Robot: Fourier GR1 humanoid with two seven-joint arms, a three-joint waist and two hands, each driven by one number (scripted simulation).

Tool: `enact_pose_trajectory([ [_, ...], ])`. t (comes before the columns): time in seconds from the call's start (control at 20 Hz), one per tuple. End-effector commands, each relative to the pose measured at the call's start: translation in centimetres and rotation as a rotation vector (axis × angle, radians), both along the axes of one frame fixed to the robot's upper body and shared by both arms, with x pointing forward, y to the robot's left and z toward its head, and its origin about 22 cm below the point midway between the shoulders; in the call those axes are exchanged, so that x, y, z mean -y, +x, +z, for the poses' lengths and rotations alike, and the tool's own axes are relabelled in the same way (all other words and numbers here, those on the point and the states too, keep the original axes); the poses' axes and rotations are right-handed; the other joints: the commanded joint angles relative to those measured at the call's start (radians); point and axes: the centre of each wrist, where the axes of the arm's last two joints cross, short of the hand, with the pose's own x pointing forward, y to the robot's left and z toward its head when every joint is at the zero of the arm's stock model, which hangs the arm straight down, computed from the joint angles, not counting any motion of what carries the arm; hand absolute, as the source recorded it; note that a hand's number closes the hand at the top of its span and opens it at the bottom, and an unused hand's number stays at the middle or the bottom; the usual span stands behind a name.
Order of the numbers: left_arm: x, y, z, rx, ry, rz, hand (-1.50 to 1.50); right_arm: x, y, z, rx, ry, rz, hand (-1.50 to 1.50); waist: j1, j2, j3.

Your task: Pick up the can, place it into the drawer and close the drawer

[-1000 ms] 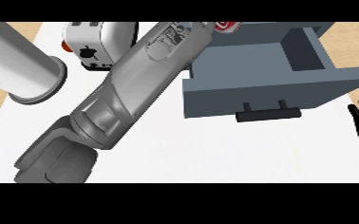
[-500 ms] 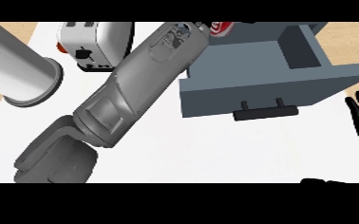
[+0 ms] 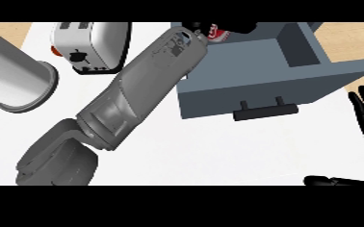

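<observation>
Change: right hand (image 3: 332, 180) now shows along the lower right edge, where a second ago only a sliver was seen; left hand (image 3: 207, 27) has brought the can (image 3: 222, 35) a little nearer the drawer (image 3: 313, 77).
Can: at the open drawer's back left corner, in the left hand; I cannot tell whether it is over the cavity.
Left fingers: curled round the can.
Right fingers: straight, apart, holding nothing.
Meaning: lowering and release look next; handle (image 3: 265, 110) untouched, closing not begun.
Writing: white marks on the red can, unreadable; toaster (image 3: 92, 43) shows none.
</observation>
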Motion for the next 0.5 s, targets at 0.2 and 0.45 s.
enact_pose_trajectory([
  [0.2, -1.2, -0.1, -3.2, 0.006, 0.007, 0.059, -1.50, 0.5, 0.6, 0.5, 0.023, 0.003, 0.000, -1.50, -0.004, 0.003, 0.000],
  [0.45, 0.0, -0.2, -0.9, 0.018, -0.009, 0.084, -1.50, -0.4, 0.9, 0.2, 0.021, 0.004, 0.017, -1.50, -0.017, 0.005, 0.000],
])
